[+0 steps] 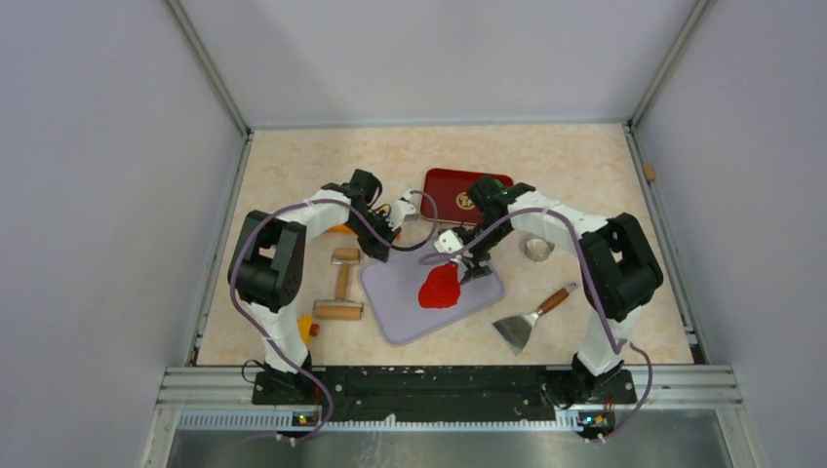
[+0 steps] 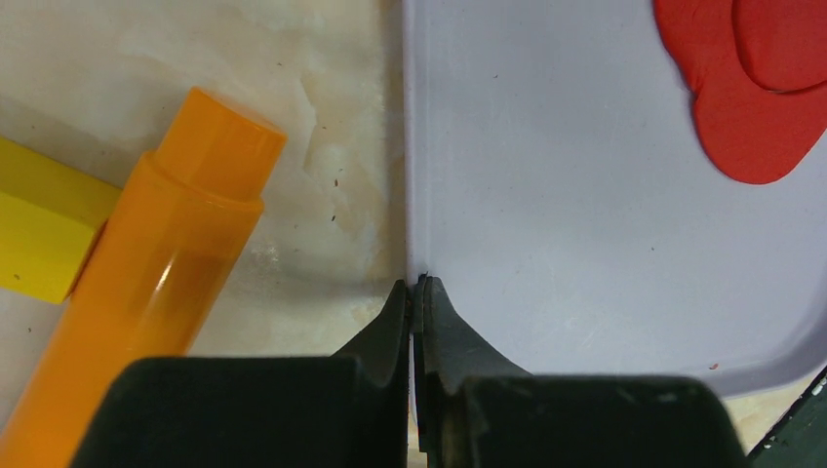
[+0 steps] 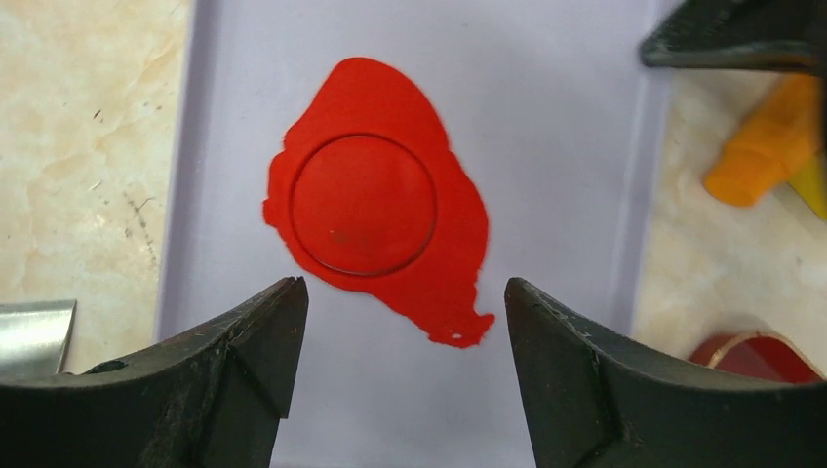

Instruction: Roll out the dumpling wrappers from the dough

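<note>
Top external, tray [image 1: 441, 185] emblem illegible, right fingers [image 3: 234, 370] wide over dough [image 3: 449, 253], left fingers [image 2: 390, 331] closed at board [image 2: 546, 195]

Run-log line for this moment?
left tool shut at board edge | right tool open over dough | round wrapper outlined in dough

Table [image 1: 293, 166]: lilac board [image 1: 390, 317], red tray [image 1: 441, 177], scraper [image 1: 527, 324], roller [image 1: 341, 288].
</note>
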